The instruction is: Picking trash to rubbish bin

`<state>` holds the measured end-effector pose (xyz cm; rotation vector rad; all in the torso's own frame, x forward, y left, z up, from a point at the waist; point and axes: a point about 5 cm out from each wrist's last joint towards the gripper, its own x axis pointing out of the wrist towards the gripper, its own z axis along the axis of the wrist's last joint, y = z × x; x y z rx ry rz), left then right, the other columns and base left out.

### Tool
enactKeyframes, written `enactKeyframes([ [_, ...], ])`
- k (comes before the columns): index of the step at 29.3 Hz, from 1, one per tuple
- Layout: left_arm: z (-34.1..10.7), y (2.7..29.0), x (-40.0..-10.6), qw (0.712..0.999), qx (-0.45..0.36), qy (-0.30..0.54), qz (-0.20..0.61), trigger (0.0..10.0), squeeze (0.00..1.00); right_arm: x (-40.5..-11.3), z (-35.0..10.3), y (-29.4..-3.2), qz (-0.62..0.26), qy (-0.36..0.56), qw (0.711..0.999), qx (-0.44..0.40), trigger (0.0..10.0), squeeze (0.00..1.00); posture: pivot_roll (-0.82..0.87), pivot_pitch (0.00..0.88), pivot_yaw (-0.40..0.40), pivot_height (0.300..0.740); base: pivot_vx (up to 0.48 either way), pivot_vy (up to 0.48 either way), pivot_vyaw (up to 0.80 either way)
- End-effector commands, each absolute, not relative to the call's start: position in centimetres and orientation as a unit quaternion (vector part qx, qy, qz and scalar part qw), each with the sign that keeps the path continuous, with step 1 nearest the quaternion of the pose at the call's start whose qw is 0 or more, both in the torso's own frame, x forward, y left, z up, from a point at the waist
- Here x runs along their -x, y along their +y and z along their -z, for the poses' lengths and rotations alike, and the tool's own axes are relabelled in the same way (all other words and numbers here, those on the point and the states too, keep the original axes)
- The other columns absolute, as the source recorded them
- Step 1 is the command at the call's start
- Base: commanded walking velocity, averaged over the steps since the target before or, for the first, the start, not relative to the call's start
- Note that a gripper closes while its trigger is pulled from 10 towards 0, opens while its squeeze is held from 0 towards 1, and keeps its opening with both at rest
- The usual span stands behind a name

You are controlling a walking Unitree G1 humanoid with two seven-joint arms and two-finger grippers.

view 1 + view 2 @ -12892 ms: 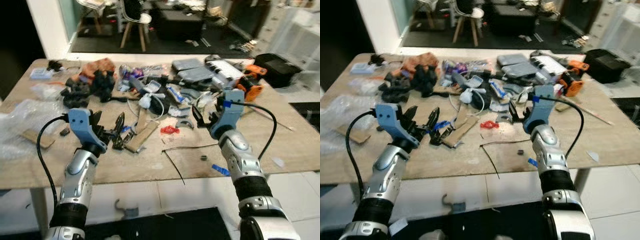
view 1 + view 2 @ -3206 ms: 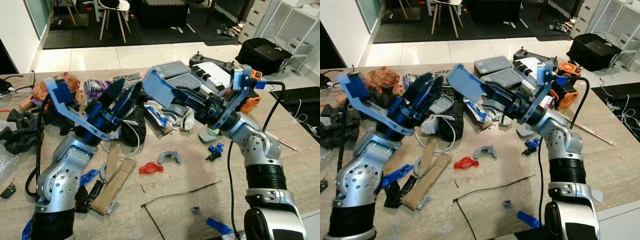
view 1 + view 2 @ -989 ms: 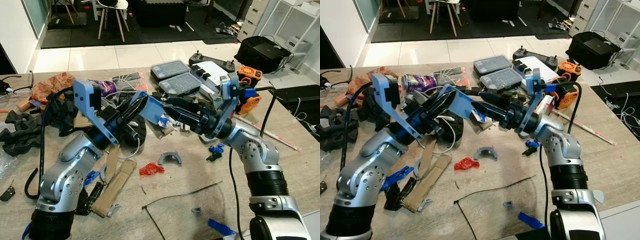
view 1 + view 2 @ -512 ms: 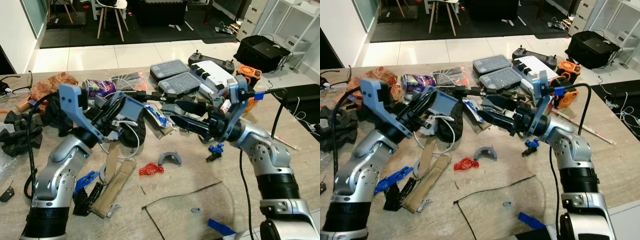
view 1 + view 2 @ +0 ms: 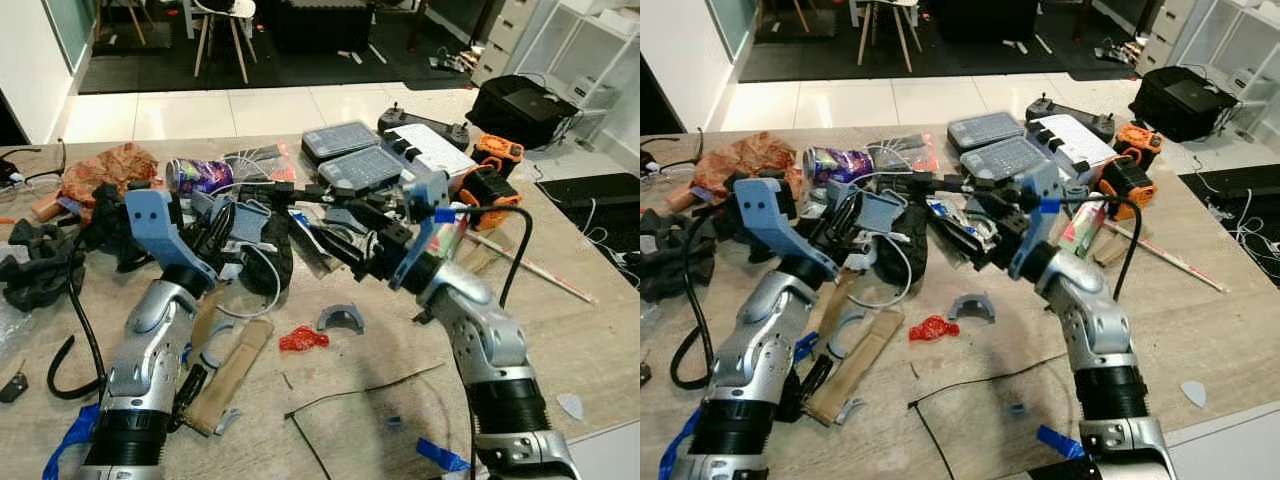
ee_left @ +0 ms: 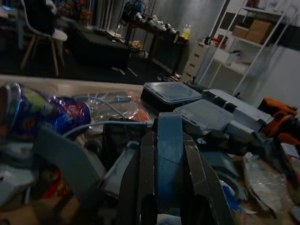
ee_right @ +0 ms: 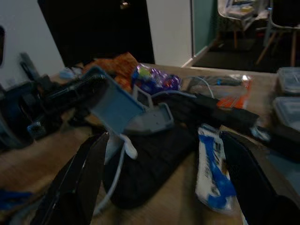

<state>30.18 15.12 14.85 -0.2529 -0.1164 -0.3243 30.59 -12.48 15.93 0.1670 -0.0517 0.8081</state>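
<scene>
My left gripper (image 5: pixel 238 230) is shut on a flat blue plastic piece (image 5: pixel 252 221), held above the cluttered wooden table (image 5: pixel 580 320). In the left wrist view the piece (image 6: pixel 169 150) sits clamped between the two black fingers (image 6: pixel 146 173). My right gripper (image 5: pixel 335 243) hovers just to the right of it, open and holding nothing. In the right wrist view its fingers (image 7: pixel 84 178) stand wide apart, and the blue piece (image 7: pixel 117 107) lies beyond them. Loose trash on the table includes a red wrapper (image 5: pixel 303 339), a purple can (image 5: pixel 200 175) and a blue-white wrapper (image 7: pixel 211 168).
A grey curved part (image 5: pixel 339 318), a cardboard strip (image 5: pixel 232 372), a black cable tie (image 5: pixel 360 385) and blue tape (image 5: pixel 440 453) lie near the front. Grey cases (image 5: pixel 345 150) and an orange tool (image 5: pixel 490 175) are at the back. Black gloves (image 5: pixel 40 270) lie far left.
The right gripper has moved left, closer to the blue piece. The left gripper keeps hold of the piece and has pulled it slightly toward the left. The camera shifted a little.
</scene>
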Motion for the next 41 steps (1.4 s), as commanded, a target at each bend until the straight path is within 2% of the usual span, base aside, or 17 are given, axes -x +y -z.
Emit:
enactKeyframes([
  [1,-14.2,14.9,-30.2,0.981,0.104,-0.047,0.156,10.0,0.00,-30.3,-15.8,-12.9,-0.390,-0.035,0.918,-0.061,10.0,0.00,0.00,0.000,-0.049,0.740,0.000,0.000,0.00],
  [11,-13.2,14.8,-30.2,0.982,0.077,-0.024,0.169,10.0,0.00,-31.4,-15.7,-12.9,-0.346,-0.044,0.933,-0.090,10.0,0.00,0.00,0.000,-0.035,0.740,0.000,0.000,0.00],
  [33,-12.8,14.3,-29.9,0.977,0.075,-0.018,0.201,10.0,0.00,-31.1,-15.8,-12.4,-0.361,-0.050,0.924,-0.117,10.0,0.00,0.00,0.000,-0.039,0.740,0.000,0.000,0.00],
  [41,-13.2,14.6,-29.9,0.975,0.104,-0.036,0.193,10.0,0.00,-31.2,-15.7,-12.5,-0.358,-0.048,0.925,-0.116,10.0,0.00,0.00,0.000,-0.037,0.740,-0.251,0.000,0.00],
])
